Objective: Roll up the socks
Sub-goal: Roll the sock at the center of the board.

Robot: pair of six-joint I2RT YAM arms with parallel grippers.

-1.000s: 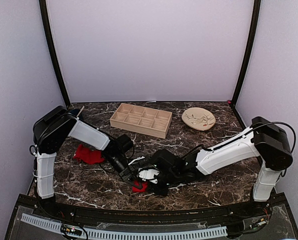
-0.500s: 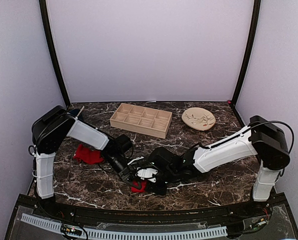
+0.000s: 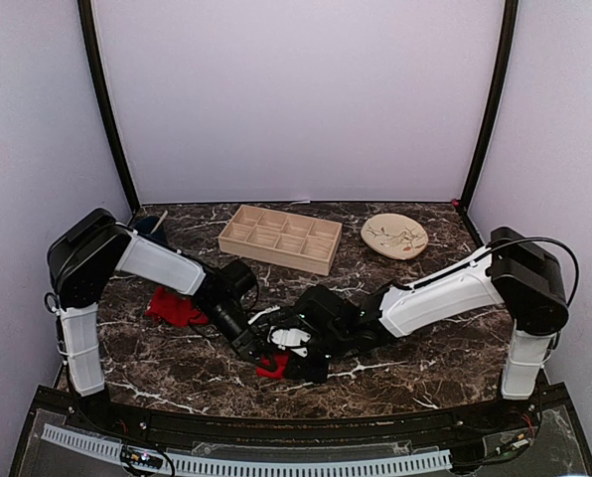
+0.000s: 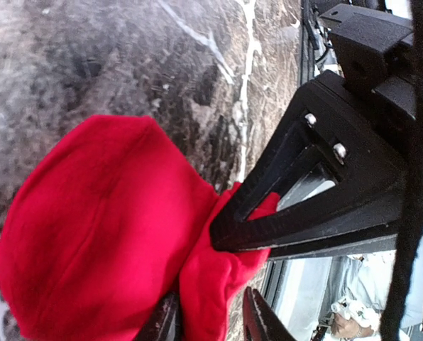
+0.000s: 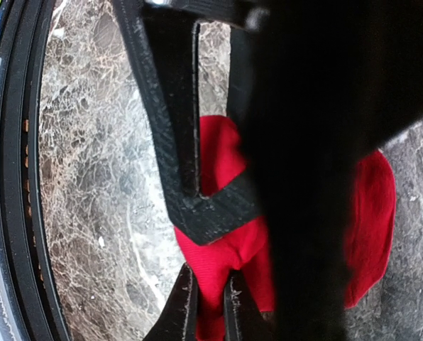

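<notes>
Dark marble bench (image 3: 445, 343) carries all the things. Near its front edge the left tool (image 4: 209, 321) and the right tool (image 5: 210, 307) meet tip to tip, and the red sock (image 3: 274, 367) lies bunched on the bench directly under both of them. Only the right tool is narrow — its two fingers pinch a fold of this sock, while the left tool is partly open and opening. Behind the left tool, beside its arm, a second red sock (image 3: 175, 306) lies crumpled. Far beyond both tools stand a wooden divided tray (image 3: 280, 238) and a beige patterned plate (image 3: 394, 237) — well apart from the held sock.
</notes>
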